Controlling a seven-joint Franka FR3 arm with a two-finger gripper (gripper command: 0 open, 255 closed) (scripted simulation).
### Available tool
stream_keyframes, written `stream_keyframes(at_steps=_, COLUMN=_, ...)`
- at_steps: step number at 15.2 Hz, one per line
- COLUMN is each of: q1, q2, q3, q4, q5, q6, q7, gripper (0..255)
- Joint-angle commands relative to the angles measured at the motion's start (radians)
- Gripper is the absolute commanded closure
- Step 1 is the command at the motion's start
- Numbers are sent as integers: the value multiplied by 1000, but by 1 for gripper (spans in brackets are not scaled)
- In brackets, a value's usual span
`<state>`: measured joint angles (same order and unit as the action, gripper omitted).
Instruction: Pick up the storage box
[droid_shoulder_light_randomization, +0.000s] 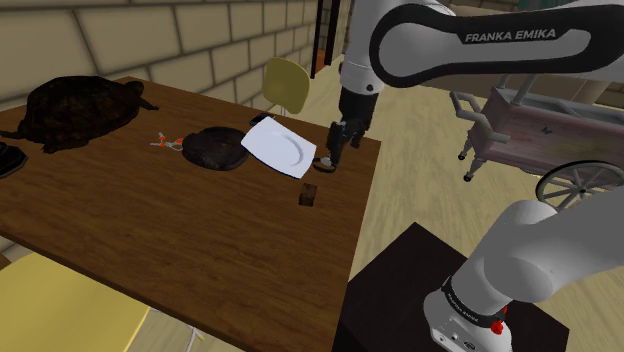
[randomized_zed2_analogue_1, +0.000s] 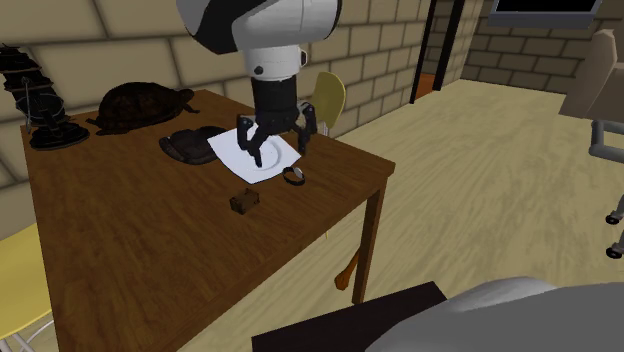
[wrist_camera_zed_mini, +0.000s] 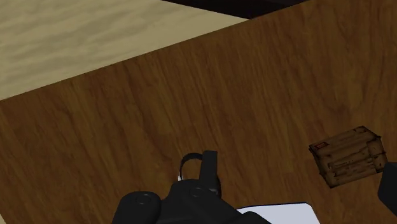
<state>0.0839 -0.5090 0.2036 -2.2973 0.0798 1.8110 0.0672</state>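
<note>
The only writing I can read is FRANKA EMIKA, in white letters on the dark band of the arm (droid_shoulder_light_randomization: 515, 37) in the shoulder view.

Sweeping that view from its left, I see a dark turtle-shaped figure (droid_shoulder_light_randomization: 80, 108) at the far end of the wooden table (droid_shoulder_light_randomization: 150, 240). Next come a small orange thing (droid_shoulder_light_randomization: 165, 142), a dark round dish (droid_shoulder_light_randomization: 215, 148) and a white plate (droid_shoulder_light_randomization: 280, 148) that touches the dish. The storage box (droid_shoulder_light_randomization: 309, 196), small, brown and plank-sided, stands on the table nearer the camera than the plate and apart from it, close to the table's right edge. The gripper (droid_shoulder_light_randomization: 335, 152) hangs low just past the plate's right corner, over a small ring-shaped thing (droid_shoulder_light_randomization: 325, 165). Farther right a pinkish cart (droid_shoulder_light_randomization: 530, 125) stands on the floor.

In the second exterior view the gripper (randomized_zed2_analogue_1: 277, 138) has its fingers spread wide and grasps nothing; the plate (randomized_zed2_analogue_1: 250, 155) shows behind the gap. The box (randomized_zed2_analogue_1: 245, 201) lies below and to the left of it, clear of both fingers.

In the wrist view the box (wrist_camera_zed_mini: 348, 156) sits off to one side of the gripper, not between the fingers.
</note>
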Motion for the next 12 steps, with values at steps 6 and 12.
stream_keyframes(at_steps=6, q1=33, q2=225, q3=108, q4=84, q5=9, q6=95, q7=115, gripper=0)
stream_keyframes(at_steps=12, q1=40, q2=278, q3=127, q4=62, q5=4, q6=162, q7=137, gripper=0)
